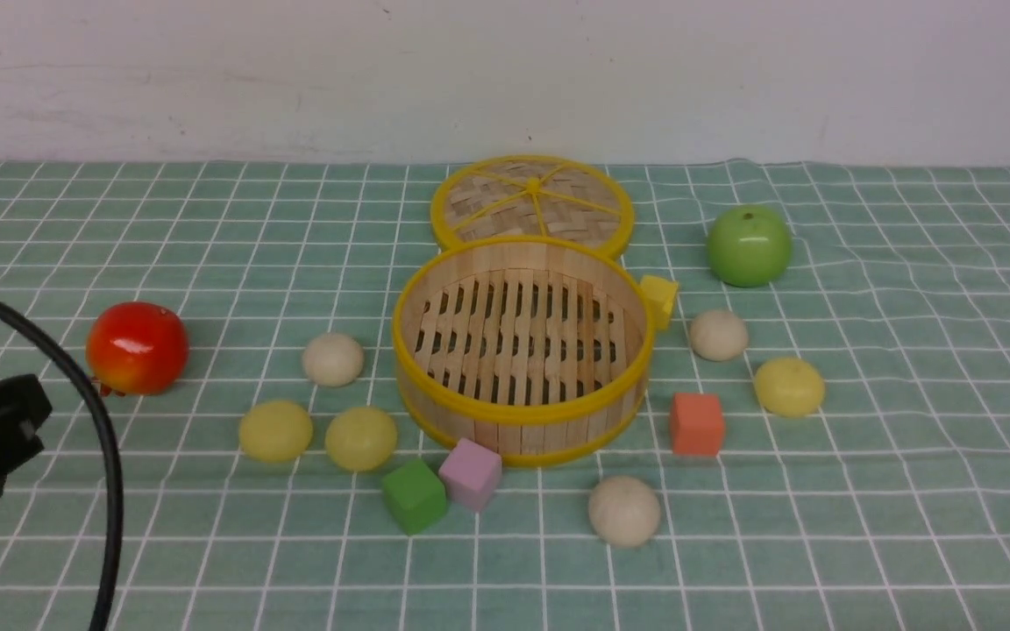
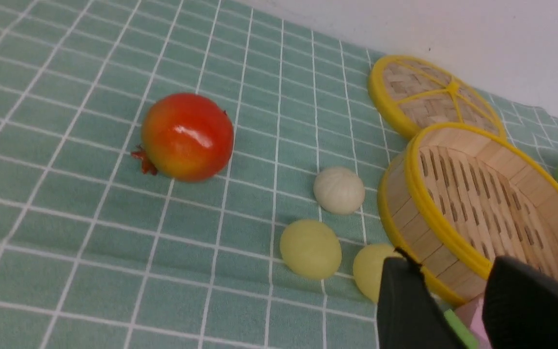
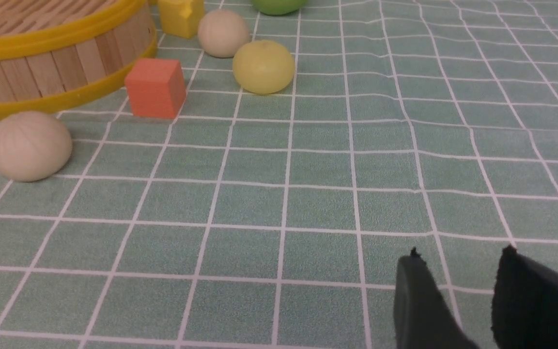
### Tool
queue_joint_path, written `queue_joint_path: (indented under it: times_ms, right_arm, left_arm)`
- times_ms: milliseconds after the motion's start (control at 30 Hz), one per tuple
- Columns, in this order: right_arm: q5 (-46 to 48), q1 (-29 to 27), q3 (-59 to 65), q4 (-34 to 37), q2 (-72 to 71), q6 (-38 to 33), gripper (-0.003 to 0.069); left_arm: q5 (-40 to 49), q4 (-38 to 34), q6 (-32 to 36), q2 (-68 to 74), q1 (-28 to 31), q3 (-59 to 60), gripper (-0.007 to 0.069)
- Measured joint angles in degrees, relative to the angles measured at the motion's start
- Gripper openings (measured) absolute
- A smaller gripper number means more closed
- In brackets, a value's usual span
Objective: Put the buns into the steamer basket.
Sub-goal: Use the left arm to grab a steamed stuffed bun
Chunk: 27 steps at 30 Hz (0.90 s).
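Left wrist view: left fingers [image 2: 405, 308] hanging parted, empty, yellow bun [image 2: 368, 269] lying just ahead; right fingers [image 3: 419, 308] parted, empty.

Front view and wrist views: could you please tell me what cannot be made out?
Green apple: cut off by the right wrist view's edge.
Pink cube, green cube: left wrist view, mostly hidden behind left pincer.
Yellow cube: front view, partly behind steamer basket wall.
Right pincer: outside front view.
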Motion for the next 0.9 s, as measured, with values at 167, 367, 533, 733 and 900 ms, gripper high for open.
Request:
queue_joint_path:
  times_ms: [167, 367, 533, 733, 900]
  right_arm:
    - [0.0, 0.0, 0.0, 0.0, 0.0, 0.0, 0.0238]
    - [0.0, 0.0, 0.0, 0.0, 0.0, 0.0, 0.0238]
    - [0.0, 0.0, 0.0, 0.0, 0.0, 0.0, 0.0238]
    - [0.0, 0.0, 0.0, 0.0, 0.0, 0.0, 0.0238]
    - [0.0, 0.0, 0.0, 0.0, 0.0, 0.0, 0.0238]
  left_arm:
    - [6.96, -5.14, -0.04, 6.04, 0.0, -2.29, 0.0238]
    - [21.55, -5.52, 1.75, 16.6, 0.0, -14.35, 0.0238]
    - [32.15, -5.96, 7.39, 26.12, 0.0, -24.26, 0.0238]
    - [36.87, -7.28, 14.33, 36.88, -3.88, -31.2, 0.0238]
    - [36.74, 1.4, 9.02, 47.38, -7.5, -38.21, 0.0238]
